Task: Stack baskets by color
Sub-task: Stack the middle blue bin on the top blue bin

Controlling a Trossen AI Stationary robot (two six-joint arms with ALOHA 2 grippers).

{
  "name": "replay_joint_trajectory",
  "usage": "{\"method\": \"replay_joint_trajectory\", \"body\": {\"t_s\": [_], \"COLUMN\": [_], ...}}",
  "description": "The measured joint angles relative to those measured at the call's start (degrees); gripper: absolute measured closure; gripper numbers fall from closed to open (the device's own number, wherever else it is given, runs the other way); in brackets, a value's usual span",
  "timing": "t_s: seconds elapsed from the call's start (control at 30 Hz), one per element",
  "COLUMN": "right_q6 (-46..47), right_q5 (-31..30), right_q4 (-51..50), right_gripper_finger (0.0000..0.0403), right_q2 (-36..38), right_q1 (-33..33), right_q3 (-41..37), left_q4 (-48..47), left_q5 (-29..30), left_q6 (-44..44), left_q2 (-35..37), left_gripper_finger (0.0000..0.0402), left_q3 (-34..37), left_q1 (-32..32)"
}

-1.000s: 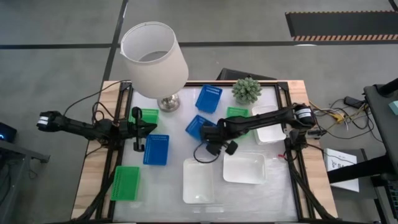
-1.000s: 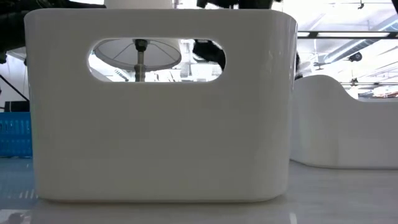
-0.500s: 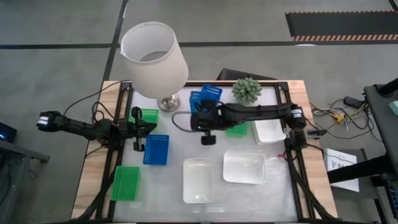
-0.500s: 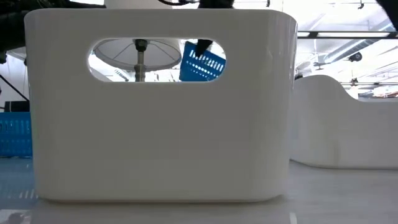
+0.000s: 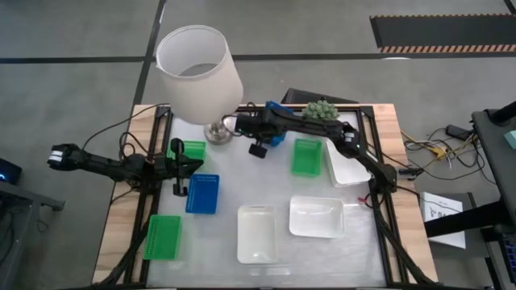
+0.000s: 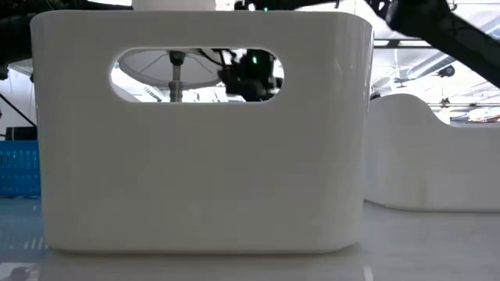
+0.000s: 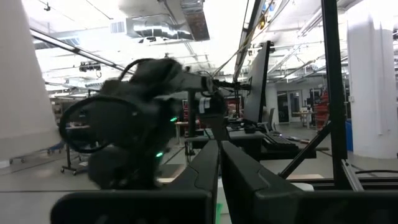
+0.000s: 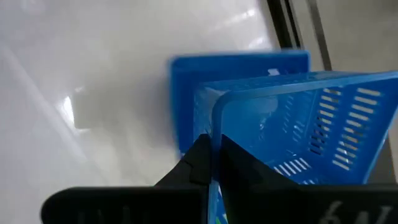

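We've got the right gripper (image 8: 211, 163) clamped on a blue basket's (image 8: 292, 118) thin rim beside the lamp (image 5: 199, 74), above another blue basket (image 8: 186, 93). Light, stiff, slippery plastic; rim's best. Left gripper (image 7: 219, 163) shut, empty.

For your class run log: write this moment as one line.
right gripper: shut on blue basket, above second blue basket | left gripper: shut, waiting
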State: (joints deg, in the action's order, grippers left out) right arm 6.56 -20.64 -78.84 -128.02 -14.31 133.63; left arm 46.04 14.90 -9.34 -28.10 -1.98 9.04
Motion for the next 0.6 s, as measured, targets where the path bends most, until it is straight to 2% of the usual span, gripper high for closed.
{"method": "replay_joint_trajectory", "body": {"t_s": [0.37,0.6], "right_q6": [-0.5,-0.2], "right_q5": [0.1,0.1], "right_q4": [-0.1,0.8], "right_gripper_finger": [0.0393,0.0357], "right_q2": [-0.2,-0.2], "right_q1": [-2.0,-1.6], "right_q3": [0.0,0.0], "left_q4": [0.0,0.0], "left_q5": [0.0,-0.1], "left_q6": [0.0,0.8], "left_q2": [0.0,0.0], "left_gripper_finger": [0.04,0.04], "left_q3": [0.0,0.0], "left_q1": [0.0,0.0]}}
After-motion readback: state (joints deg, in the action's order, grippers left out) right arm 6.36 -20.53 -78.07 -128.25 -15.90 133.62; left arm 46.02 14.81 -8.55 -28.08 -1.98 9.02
